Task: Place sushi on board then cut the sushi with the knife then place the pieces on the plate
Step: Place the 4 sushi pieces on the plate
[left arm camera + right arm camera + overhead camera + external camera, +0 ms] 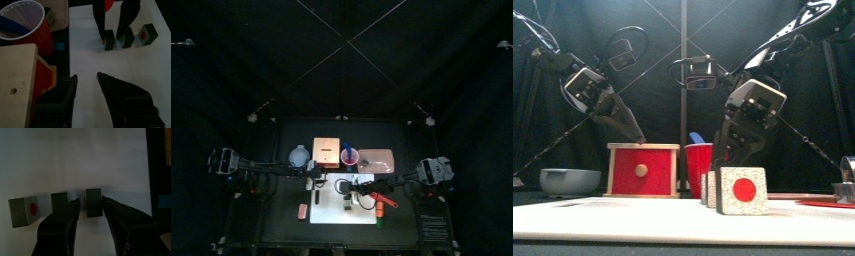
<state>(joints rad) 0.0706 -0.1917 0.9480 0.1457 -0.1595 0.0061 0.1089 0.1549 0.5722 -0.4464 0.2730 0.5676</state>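
Three dark green sushi pieces stand apart in a row on the white cutting board (87, 55). The end piece (23, 211) shows a white face with a red centre. My right gripper (91, 207) hangs low over the board, open, its jaws straddling the piece at the row's other end (92, 200); the middle piece (60, 204) stands just outside one jaw. My left gripper (87, 77) is open and empty at the board's back left edge, beside the wooden box (17, 75). A blue knife (695, 138) stands in the red cup (699, 162). A red knife (385, 203) lies at the board's right edge.
The wooden box with its red drawer front (643, 170) stands behind the board, the blue-grey bowl (569, 181) to its left. The pink tray (378, 157) lies at the back right. A small red thing (303, 210) lies left of the board.
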